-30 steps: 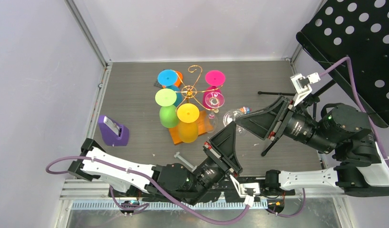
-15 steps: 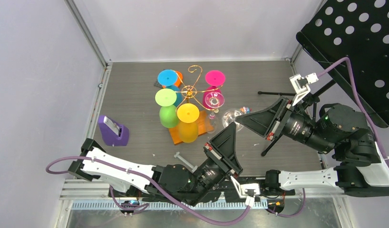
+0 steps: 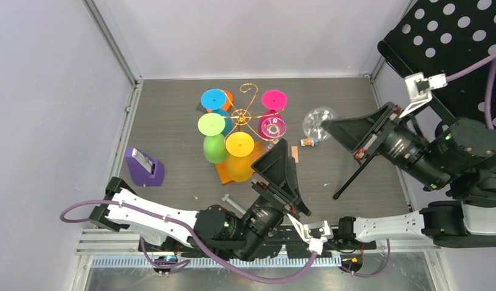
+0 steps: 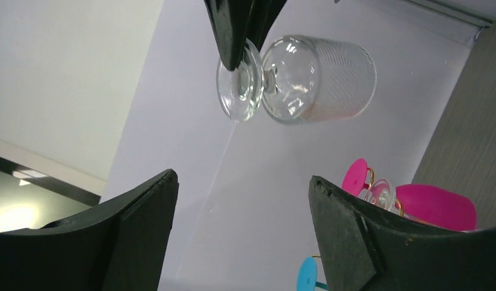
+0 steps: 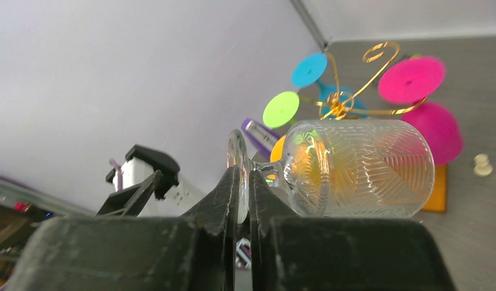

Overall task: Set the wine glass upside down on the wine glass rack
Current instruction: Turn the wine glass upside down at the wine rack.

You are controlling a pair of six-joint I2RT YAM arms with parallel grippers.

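Note:
The clear wine glass [image 3: 318, 121] hangs on its side in the air, right of the rack. My right gripper [image 3: 328, 125] is shut on the rim of its round foot [image 5: 238, 162], and its ribbed bowl [image 5: 361, 170] sticks out sideways. From the left wrist view the glass [image 4: 306, 79] shows high above, pinched by the right fingers [image 4: 236, 27]. The wine glass rack [image 3: 244, 113] is gold scrolled wire on an orange base [image 3: 224, 174], with several coloured glasses hanging upside down. My left gripper [image 3: 276, 159] stands open and holds nothing, in front of the rack; its jaws [image 4: 242, 188] are wide apart.
A purple block [image 3: 144, 167] stands at the left. A black perforated stand [image 3: 458, 54] with a thin leg [image 3: 355, 176] fills the right side. Small bits [image 3: 307, 142], a wooden chip [image 3: 294, 153] and a syringe-like piece [image 3: 233, 203] lie on the grey table.
My right gripper closed on the glass's foot, then my left gripper opened and let go. The right arm lifted the glass up and back to the right; the left gripper swung toward the rack.

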